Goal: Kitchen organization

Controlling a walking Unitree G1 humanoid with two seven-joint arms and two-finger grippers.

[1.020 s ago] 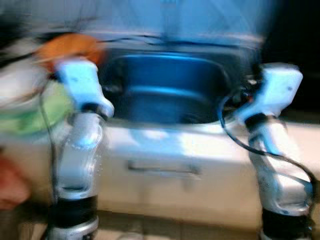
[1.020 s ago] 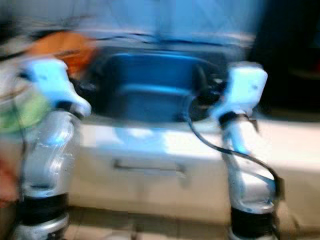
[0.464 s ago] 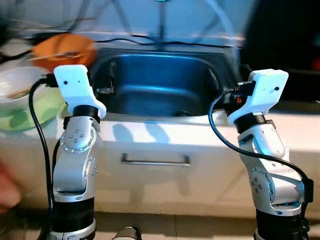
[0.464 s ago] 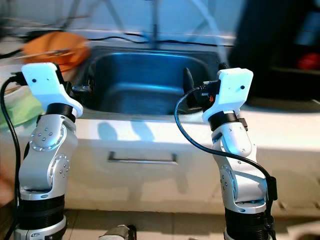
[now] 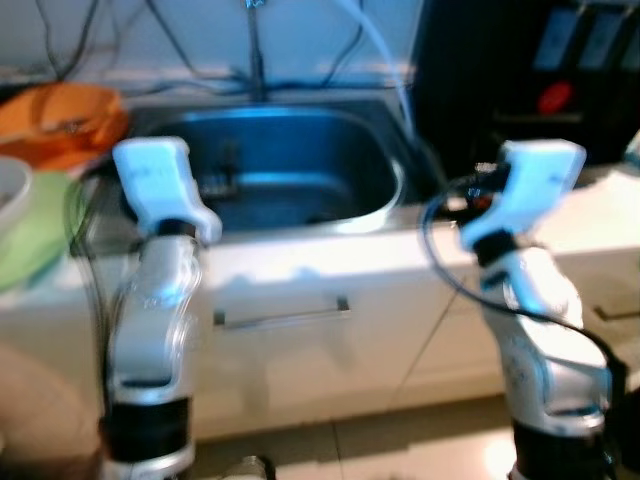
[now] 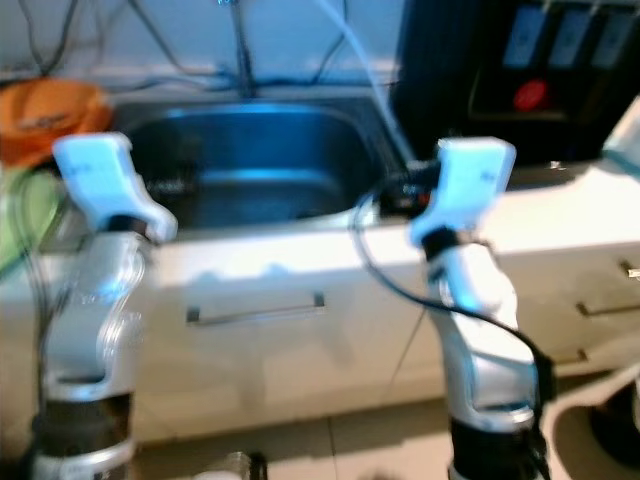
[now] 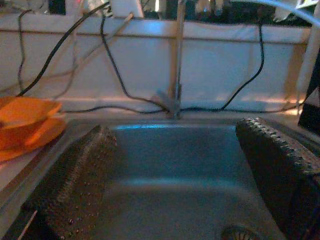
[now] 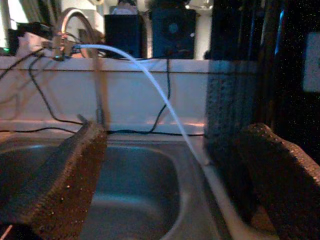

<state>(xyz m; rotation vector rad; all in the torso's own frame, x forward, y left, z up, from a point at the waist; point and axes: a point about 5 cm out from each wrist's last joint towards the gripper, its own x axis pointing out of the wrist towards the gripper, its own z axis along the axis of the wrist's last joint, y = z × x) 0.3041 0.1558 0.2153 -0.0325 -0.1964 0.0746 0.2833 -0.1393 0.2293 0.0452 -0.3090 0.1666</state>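
Over the stainless-steel sink, left gripper and right gripper hover raised, jaws wide, empty; no writing legible.

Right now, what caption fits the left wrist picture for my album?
Open left pincer looks into the steel sink, orange bowl beside it.

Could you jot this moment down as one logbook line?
left tool: open, empty, facing sink | right tool: open, empty | orange bowl: left counter

White counter with steel sink, drawer handle below, tiled floor, cables along backsplash.
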